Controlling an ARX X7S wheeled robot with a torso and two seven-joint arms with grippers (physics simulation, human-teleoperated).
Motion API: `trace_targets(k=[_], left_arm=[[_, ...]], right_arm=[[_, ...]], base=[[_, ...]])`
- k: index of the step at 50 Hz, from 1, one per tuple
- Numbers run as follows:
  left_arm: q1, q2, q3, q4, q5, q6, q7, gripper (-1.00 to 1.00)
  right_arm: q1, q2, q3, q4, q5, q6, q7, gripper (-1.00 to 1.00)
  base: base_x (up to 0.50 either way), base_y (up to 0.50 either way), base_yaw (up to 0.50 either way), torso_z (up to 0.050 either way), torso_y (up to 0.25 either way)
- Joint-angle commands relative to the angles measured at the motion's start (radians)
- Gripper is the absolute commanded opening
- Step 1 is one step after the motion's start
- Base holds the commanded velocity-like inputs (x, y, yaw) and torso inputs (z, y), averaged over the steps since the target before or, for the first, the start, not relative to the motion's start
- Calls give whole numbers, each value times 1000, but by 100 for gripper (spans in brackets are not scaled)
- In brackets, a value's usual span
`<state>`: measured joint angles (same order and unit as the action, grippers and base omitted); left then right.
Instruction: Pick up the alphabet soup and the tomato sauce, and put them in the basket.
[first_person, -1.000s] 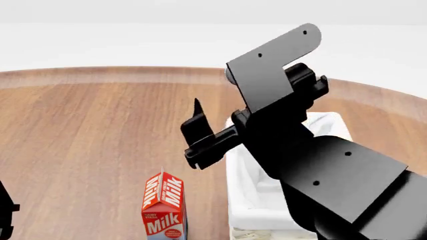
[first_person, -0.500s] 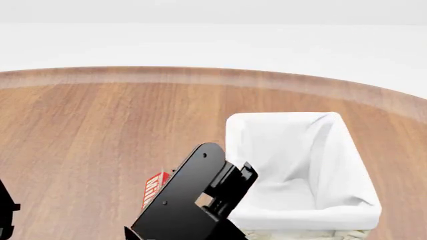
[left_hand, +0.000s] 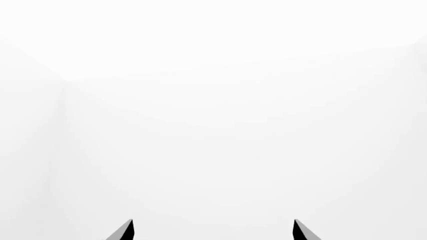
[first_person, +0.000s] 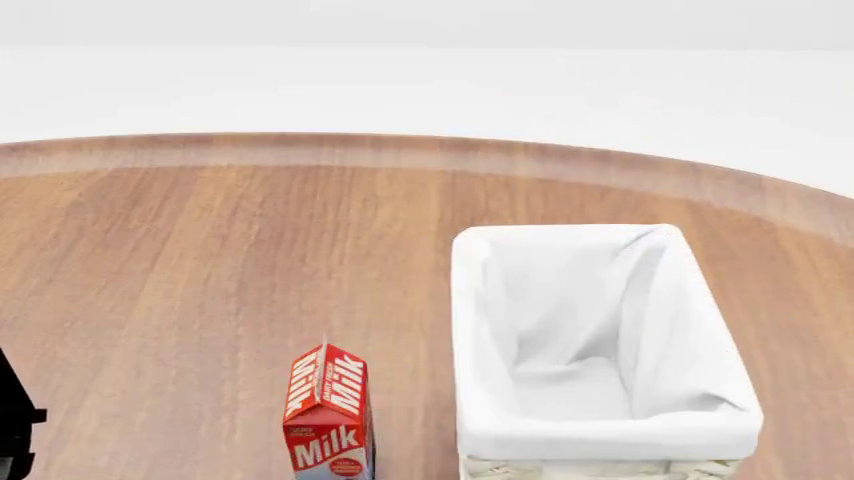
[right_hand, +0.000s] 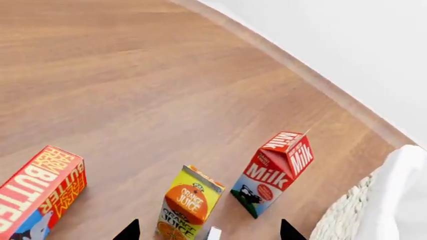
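Observation:
The alphabet soup and the tomato sauce are out of view in every frame. The basket (first_person: 470, 300), cream wicker with white cloth lining, stands at the right in the head view; no can shows in the part of its inside that I see. Its woven wall and cloth rim also show in the right wrist view (right_hand: 347, 215). My right gripper (right_hand: 208, 231) is open and empty above the cartons, beside the basket. My left gripper (left_hand: 212, 231) is open and empty, facing only blank white.
A red milk carton (first_person: 327, 415) stands left of the basket, also in the right wrist view (right_hand: 273, 170). An orange juice carton (right_hand: 188, 207) and a red butter box (right_hand: 40, 192) stand near it. The round wooden table's far edge (first_person: 400, 150) curves behind. A black piece of my left arm (first_person: 14, 420) shows.
My right arm, raised over the basket a second ago, has dropped down and left the head view. The basket and milk carton have not moved.

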<state>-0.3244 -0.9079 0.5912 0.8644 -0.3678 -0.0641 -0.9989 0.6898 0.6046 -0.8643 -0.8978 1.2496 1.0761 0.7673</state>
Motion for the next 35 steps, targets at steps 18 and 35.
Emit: trace_targets(k=[18,35], left_arm=[[-4,3,-2,11,-2,-13,0,100],[-10,8,0,13,0,-21,5,100]], right_arm=[[-192,31,-35,-6,161,3,299,100],[-219,49,-71,1,230,12,368,100]], base=[[0,0,0,0,0],[0,0,0,0,0]])
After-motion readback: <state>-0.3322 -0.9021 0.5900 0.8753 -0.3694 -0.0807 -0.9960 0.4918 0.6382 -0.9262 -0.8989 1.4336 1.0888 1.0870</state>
